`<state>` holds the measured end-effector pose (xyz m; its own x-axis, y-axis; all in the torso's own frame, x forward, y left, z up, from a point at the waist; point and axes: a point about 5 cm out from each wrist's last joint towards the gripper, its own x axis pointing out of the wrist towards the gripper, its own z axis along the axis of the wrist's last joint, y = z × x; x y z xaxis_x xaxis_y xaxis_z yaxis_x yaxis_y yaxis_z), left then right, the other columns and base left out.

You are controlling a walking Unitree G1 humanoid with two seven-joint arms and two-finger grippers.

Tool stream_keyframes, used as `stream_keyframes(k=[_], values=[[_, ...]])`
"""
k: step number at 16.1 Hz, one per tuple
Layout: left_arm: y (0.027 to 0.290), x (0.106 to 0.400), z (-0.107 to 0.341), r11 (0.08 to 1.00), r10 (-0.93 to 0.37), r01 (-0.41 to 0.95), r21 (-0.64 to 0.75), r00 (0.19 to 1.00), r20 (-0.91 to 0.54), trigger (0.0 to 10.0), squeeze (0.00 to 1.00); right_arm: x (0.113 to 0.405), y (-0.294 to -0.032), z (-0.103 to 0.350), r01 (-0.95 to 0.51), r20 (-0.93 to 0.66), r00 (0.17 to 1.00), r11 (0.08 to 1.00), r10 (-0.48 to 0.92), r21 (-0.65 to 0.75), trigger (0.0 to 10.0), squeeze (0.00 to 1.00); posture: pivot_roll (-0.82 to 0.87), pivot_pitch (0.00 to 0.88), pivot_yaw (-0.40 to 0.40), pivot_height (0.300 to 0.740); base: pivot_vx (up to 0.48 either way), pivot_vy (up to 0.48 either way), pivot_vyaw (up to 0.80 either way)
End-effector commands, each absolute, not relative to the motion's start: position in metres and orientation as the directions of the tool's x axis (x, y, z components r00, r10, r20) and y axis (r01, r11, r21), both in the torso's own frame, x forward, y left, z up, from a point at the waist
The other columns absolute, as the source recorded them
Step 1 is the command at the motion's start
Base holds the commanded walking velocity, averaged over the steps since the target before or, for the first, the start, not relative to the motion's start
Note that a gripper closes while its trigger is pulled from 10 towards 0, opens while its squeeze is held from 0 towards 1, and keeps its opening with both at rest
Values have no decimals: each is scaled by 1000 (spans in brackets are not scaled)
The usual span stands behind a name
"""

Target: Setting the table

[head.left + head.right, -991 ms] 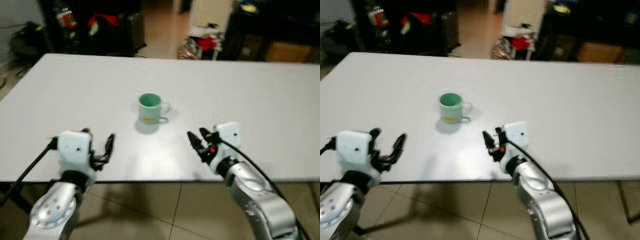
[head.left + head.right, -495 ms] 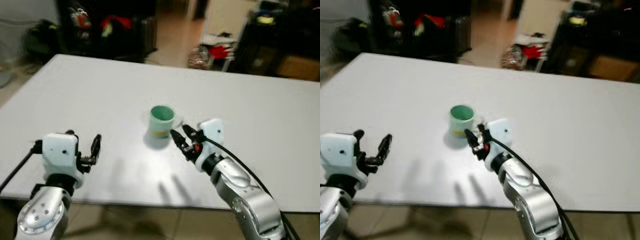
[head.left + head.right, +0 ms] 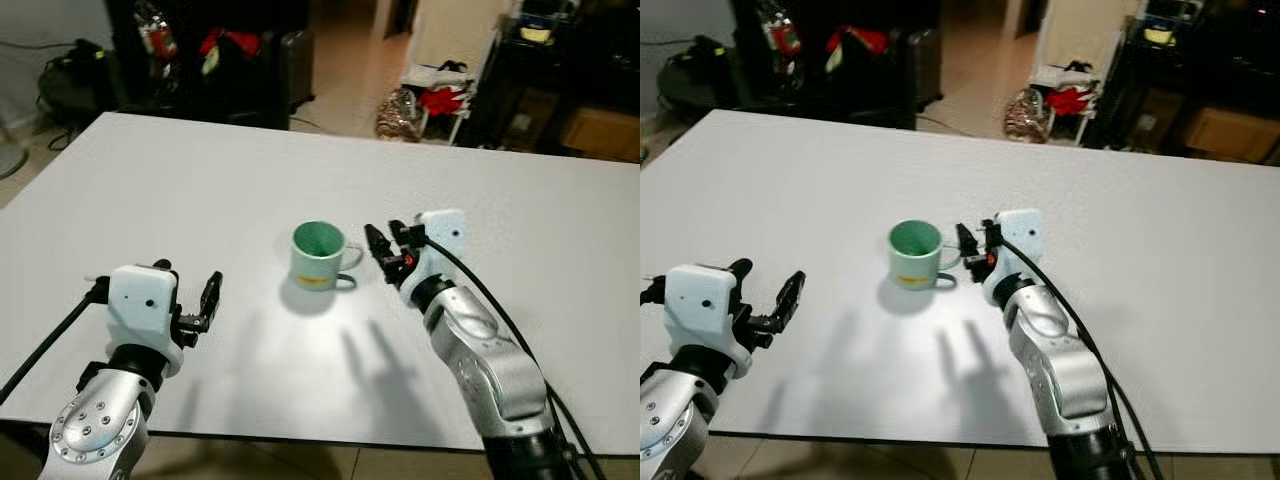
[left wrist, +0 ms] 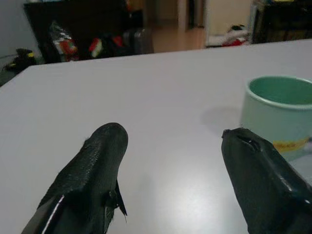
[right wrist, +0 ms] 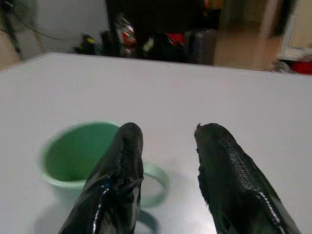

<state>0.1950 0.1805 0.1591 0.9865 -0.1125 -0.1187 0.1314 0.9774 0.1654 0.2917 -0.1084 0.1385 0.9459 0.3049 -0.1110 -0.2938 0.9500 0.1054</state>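
At the near left of the white table (image 3: pixel 150 190), the left gripper (image 3: pixel 192 300) hovers with fingers spread wide, holding nothing. The green mug (image 3: pixel 317 254) stands upright mid-table, handle pointing right. Just right of the handle, the right gripper (image 3: pixel 384 250) is parted and empty, seemingly not touching it.

mug (image 4: pixel 280 114) cropped at frame edge, handle (image 5: pixel 155 183) partly behind right tool (image 5: pixel 165 170)

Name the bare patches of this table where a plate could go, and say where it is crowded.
The white table is bare left of the green mug, behind it to the far edge, and on its whole right end. Crowded: the right gripper at the mug's handle; the left gripper near the front edge.
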Motion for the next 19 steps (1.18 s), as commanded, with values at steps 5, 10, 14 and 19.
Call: stream_keyframes(k=[5, 10, 14, 19], values=[[177, 197, 159, 952, -240, 266, 151, 956, -169, 10000, 0, 326, -150, 123, -143, -152, 977, 989, 146, 35, 10000, 0, 83, 0, -36, 740, 0, 0, 0], [173, 195, 158, 926, -320, 351, 141, 925, -206, 10000, 0, 343, -134, 90, -264, -257, 929, 963, 267, 47, 10000, 0, 90, 0, -23, 740, 0, 0, 0], [175, 193, 158, 923, -321, 357, 146, 921, -219, 10000, 0, 358, -99, 93, -314, -251, 908, 942, 335, 119, 10000, 0, 115, 0, -30, 740, 0, 0, 0], [179, 188, 158, 928, -301, 340, 154, 926, -230, 10000, 0, 361, -57, 99, -387, -236, 878, 908, 416, 160, 10000, 0, 144, 0, -42, 740, 0, 0, 0]])
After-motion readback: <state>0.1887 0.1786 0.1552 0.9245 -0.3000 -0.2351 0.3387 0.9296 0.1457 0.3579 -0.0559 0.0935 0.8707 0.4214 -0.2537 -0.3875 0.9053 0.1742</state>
